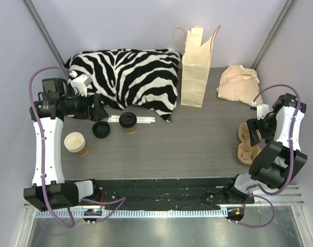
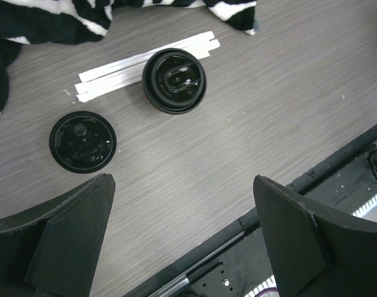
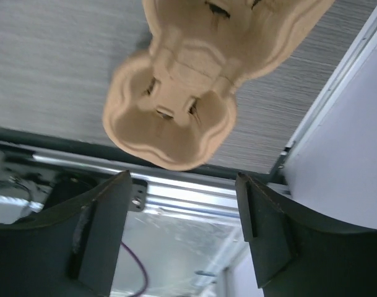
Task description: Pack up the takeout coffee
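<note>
The takeout coffee (image 1: 128, 122) is a brown paper cup with a black lid, standing left of centre on the table; from above it shows as a black lidded top (image 2: 174, 80). My left gripper (image 1: 96, 111) hovers just left of it, open and empty (image 2: 182, 180), with the cup beyond its fingertips. At the right edge, my right gripper (image 1: 253, 129) is over a moulded pulp cup carrier (image 1: 247, 142). It is open (image 3: 182, 179), and the carrier (image 3: 169, 105) lies past its tips, not between them.
A loose black lid (image 1: 100, 129) (image 2: 83, 141) lies by white stir sticks (image 2: 145, 65). A stack of open paper cups, white inside (image 1: 75, 143), stands near the left arm. At the back are a zebra-striped cloth (image 1: 130, 77), an upright paper bag (image 1: 196, 67) and a beige cloth pouch (image 1: 239, 82).
</note>
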You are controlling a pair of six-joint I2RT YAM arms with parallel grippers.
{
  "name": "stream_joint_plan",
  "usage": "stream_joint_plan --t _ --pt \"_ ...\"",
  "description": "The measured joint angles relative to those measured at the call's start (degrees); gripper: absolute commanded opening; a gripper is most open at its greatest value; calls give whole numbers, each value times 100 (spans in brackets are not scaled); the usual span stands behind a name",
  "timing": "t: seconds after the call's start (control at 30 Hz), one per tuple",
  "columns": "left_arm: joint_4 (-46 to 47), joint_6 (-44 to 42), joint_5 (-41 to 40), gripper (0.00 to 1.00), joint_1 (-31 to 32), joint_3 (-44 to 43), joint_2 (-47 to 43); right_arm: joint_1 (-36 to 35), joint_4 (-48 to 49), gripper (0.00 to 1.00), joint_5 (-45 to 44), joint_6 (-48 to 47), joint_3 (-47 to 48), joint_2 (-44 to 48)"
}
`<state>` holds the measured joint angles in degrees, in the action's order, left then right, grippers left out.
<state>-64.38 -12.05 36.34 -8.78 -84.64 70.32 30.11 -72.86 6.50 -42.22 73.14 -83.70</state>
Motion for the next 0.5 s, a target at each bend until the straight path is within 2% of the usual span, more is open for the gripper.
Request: stream_joint_plan --t 0.1,0.2,0.5 --pt "-74 -50 151 100 0 -55 76 160 -61 68 -4 -710 -4 9" --pt "-90 -44 297 100 2 -90 164 162 22 62 -24 -1023 -81 -15" --pt "-107 55 426 100 13 -192 280 505 452 60 -55 -960 -623 -682"
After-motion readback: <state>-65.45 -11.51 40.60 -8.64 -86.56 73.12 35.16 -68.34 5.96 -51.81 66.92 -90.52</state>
